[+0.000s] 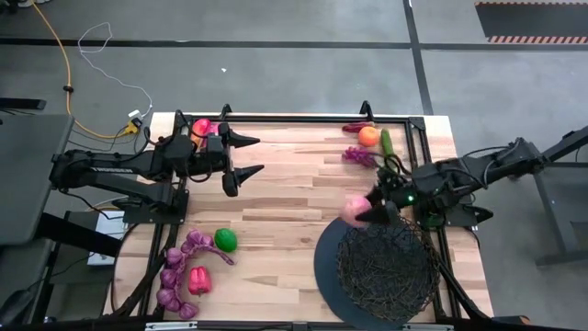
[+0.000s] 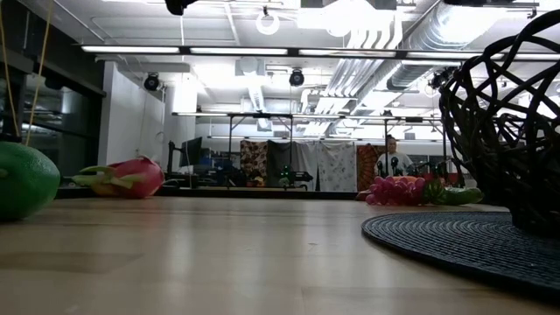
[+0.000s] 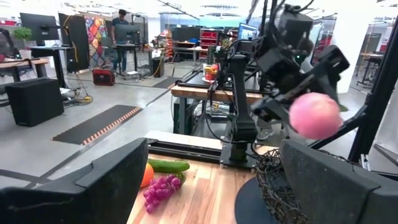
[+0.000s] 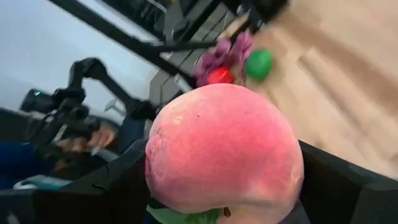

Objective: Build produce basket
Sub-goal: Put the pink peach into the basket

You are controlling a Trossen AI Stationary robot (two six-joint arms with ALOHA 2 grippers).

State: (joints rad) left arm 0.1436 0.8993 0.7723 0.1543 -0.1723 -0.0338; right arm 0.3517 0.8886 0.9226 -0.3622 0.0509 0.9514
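basket [image 1: 386, 271] 1 | peach [image 1: 354, 209] 1 | green ball [image 1: 225, 240] 1 | orange [image 1: 368, 136] 1

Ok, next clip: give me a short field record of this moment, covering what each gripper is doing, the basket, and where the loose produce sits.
right gripper: shut on the round pink peach, at the rim of the basket
left gripper: open, holding nothing, at the far left of the table
basket: round black wire-mesh bowl on a dark disc base, near right; no produce seen inside
far right cluster: orange, green cucumber, purple grape bunch
near left cluster: green ball, red pepper, string of purple onions
far left: pink dragon fruit
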